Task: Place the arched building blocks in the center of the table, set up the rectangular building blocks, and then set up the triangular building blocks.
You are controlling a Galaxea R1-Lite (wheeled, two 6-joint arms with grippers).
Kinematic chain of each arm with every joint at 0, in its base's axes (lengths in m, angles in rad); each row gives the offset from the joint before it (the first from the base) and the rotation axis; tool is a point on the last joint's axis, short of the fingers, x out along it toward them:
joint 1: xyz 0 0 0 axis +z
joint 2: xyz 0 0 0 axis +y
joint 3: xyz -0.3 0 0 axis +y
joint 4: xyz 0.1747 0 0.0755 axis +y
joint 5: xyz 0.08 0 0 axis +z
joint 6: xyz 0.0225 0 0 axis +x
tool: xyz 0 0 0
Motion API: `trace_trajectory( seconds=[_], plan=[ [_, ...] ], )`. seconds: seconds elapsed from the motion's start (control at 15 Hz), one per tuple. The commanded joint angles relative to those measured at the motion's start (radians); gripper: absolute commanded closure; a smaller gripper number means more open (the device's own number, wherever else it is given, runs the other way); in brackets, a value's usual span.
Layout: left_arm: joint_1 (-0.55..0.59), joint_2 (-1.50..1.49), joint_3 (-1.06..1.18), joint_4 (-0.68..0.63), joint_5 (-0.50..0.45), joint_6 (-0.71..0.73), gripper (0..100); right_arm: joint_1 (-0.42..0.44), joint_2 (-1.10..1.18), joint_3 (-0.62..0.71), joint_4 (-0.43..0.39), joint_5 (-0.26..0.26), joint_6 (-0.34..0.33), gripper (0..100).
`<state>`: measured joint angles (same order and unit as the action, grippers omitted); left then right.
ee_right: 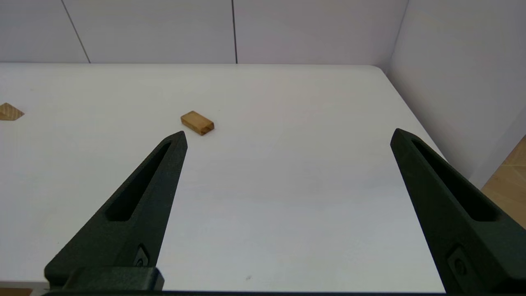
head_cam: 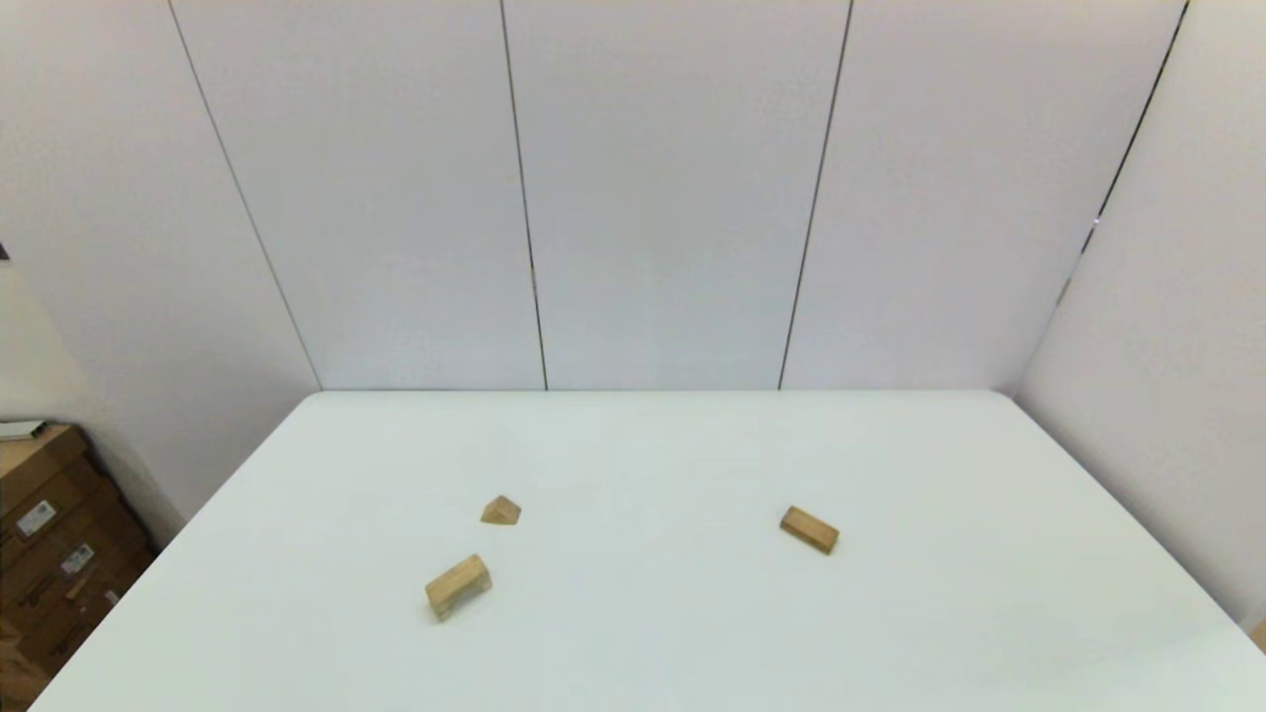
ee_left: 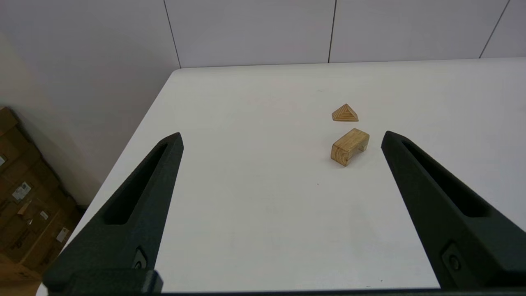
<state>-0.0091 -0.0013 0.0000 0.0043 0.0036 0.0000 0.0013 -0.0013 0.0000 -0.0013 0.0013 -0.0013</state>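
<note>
On the white table (head_cam: 633, 633) the arched block (head_cam: 458, 585) stands on its feet at the left front; the left wrist view shows its hollow (ee_left: 349, 146). The small triangular block (head_cam: 500, 510) (ee_left: 344, 113) sits just behind it, and shows at the edge of the right wrist view (ee_right: 10, 112). The slim rectangular block (head_cam: 809, 529) (ee_right: 197, 122) lies flat at the right. Neither arm shows in the head view. My left gripper (ee_left: 281, 139) hangs open near the table's front left, well short of the arched block. My right gripper (ee_right: 287, 137) is open too, short of the rectangular block.
Stacked cardboard boxes (head_cam: 49, 554) (ee_left: 24, 197) stand on the floor beyond the table's left edge. White wall panels (head_cam: 633, 198) close off the back and right side. A wooden floor (ee_right: 507, 168) shows past the table's right edge.
</note>
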Motion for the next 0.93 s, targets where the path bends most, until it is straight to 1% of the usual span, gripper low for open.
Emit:
trace_trajectory(
  seconds=[0.07, 0.67, 0.73, 0.87, 0.93],
  plan=[
    [0.0, 0.001, 0.0, 0.0, 0.001, 0.0, 0, 0.0, 0.0, 0.0, 0.0, 0.0, 0.0, 0],
    [0.0, 0.001, -0.006, 0.013, 0.001, 0.014, 0, 0.0, 0.0, 0.0, 0.0, 0.0, 0.0, 0],
    [0.0, 0.003, -0.032, 0.06, -0.007, 0.026, 0, 0.0, 0.0, 0.0, 0.0, 0.0, 0.0, 0],
    [0.0, 0.003, -0.12, 0.215, -0.011, 0.025, 0, 0.0, 0.0, 0.0, 0.0, 0.0, 0.0, 0],
    [0.0, 0.004, -0.167, 0.292, -0.028, 0.025, 0, 0.0, 0.0, 0.0, 0.0, 0.0, 0.0, 0]
  ],
)
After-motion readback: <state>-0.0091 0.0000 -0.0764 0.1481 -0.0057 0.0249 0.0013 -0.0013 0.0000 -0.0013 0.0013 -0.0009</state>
